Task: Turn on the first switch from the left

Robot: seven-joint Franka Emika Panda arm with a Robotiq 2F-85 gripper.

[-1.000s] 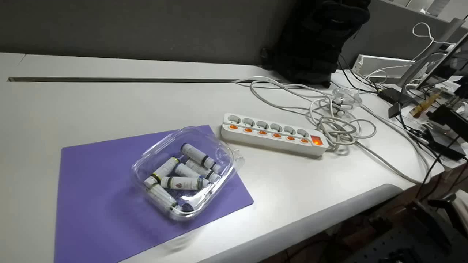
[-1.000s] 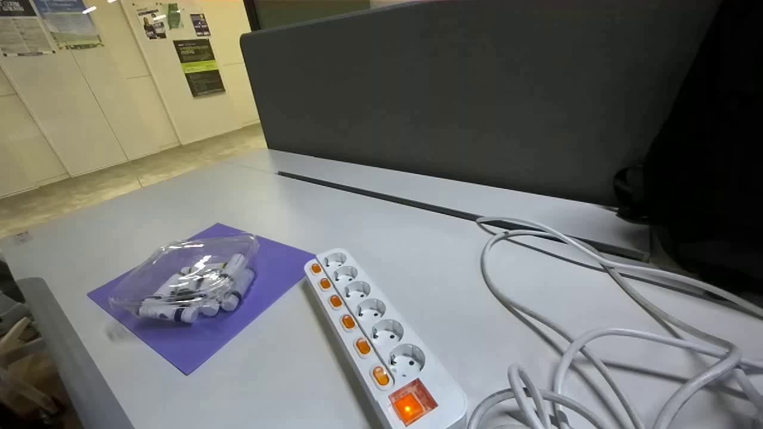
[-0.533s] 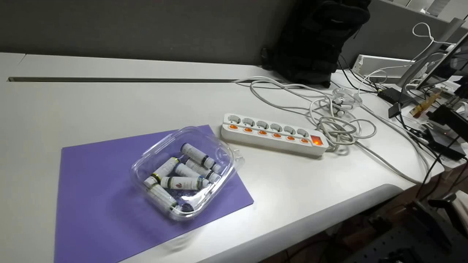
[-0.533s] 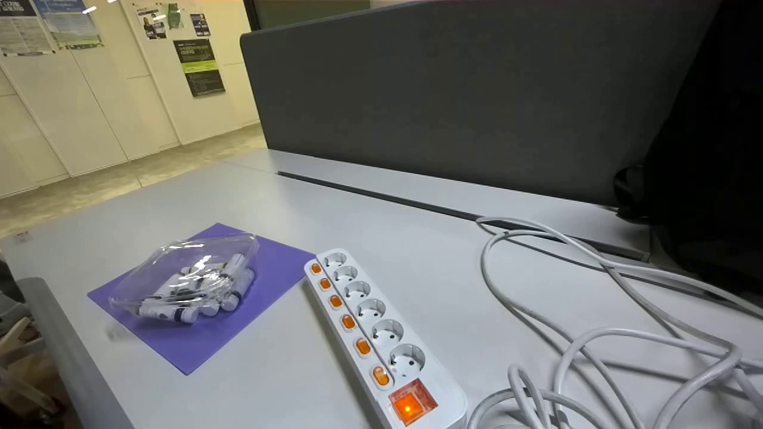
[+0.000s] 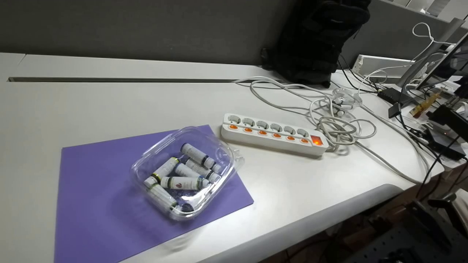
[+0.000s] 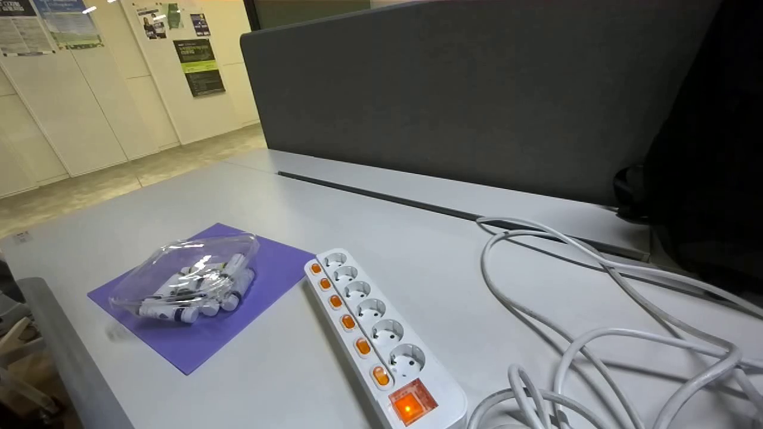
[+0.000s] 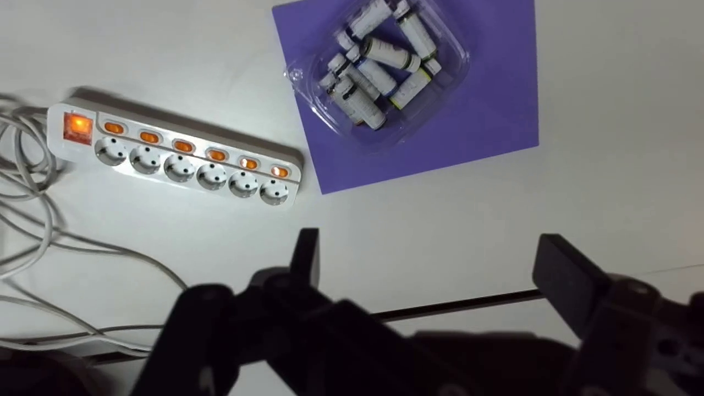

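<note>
My hand [image 7: 429,256], spread wide and gripping nothing, spans the lower wrist view, while at mid-frame in an exterior view the first switch [image 5: 233,126] sits leftmost on the strip [image 5: 270,143], laid face up presumably so I can press straight down.

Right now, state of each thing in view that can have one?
Gripper: open, holding nothing.
Main switch: lit orange.
Small switches: on or off, unclear.
Sockets: all six empty.
Pale cords: loosely tangled.
Bottles: lying down.
Clear container: holding bottles; closure unclear.
Backpack: standing; closure unclear.
</note>
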